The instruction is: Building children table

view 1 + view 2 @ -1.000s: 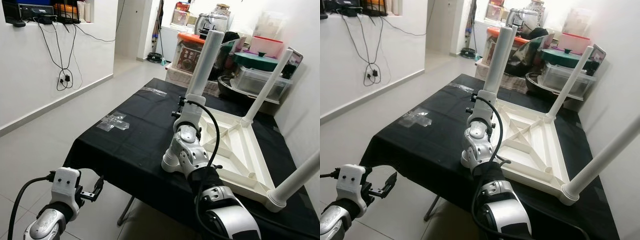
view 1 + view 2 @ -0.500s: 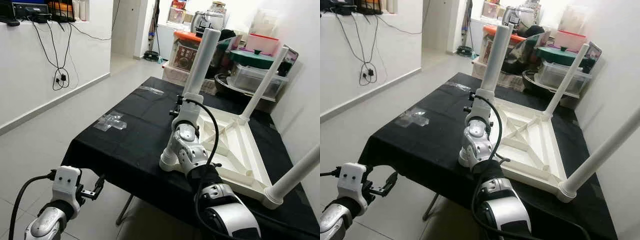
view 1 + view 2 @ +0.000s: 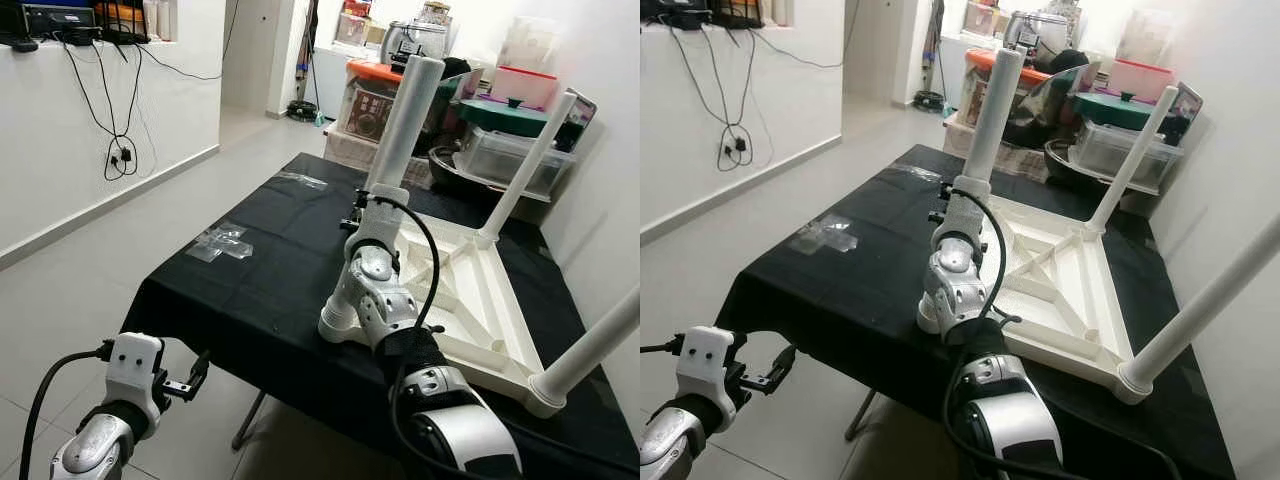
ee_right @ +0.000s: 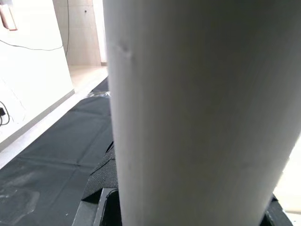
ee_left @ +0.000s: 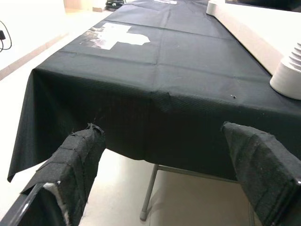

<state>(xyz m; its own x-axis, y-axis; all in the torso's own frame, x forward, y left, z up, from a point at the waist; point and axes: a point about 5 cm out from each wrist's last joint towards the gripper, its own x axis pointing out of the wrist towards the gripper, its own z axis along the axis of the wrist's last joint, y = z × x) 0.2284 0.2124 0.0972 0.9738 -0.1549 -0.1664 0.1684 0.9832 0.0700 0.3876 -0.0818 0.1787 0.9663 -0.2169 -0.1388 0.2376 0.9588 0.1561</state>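
**Children's table, white plastic, inverted on black cloth**

Children's table (image 3: 470,300): lies upside down on the black-covered work table (image 3: 260,290), ribbed underside facing up, toward the right half of the cloth. Three legs stand up from its corners: near-left leg (image 3: 403,125), far leg (image 3: 530,165), near-right leg (image 3: 590,350). A short white ribbed socket piece (image 5: 288,75) sits at the near-left corner, close to the cloth's front edge.

Right gripper (image 3: 362,212): raised over the cloth partway up the near-left leg. In the right wrist view the leg (image 4: 197,113) stands right against the camera, between the black fingers (image 4: 101,176); they seem closed around it, though the contact itself is hidden.

Left gripper (image 3: 185,385): hangs low, off the front edge of the work table, above the floor. Fingers (image 5: 77,160) spread wide apart, gripping nothing.

Clear tape: two patches, one mid-left on the cloth, one (image 3: 303,181) near the far edge.

Background: stacked storage boxes (image 3: 515,150) behind the table; cables (image 3: 120,120) hanging on the left wall.
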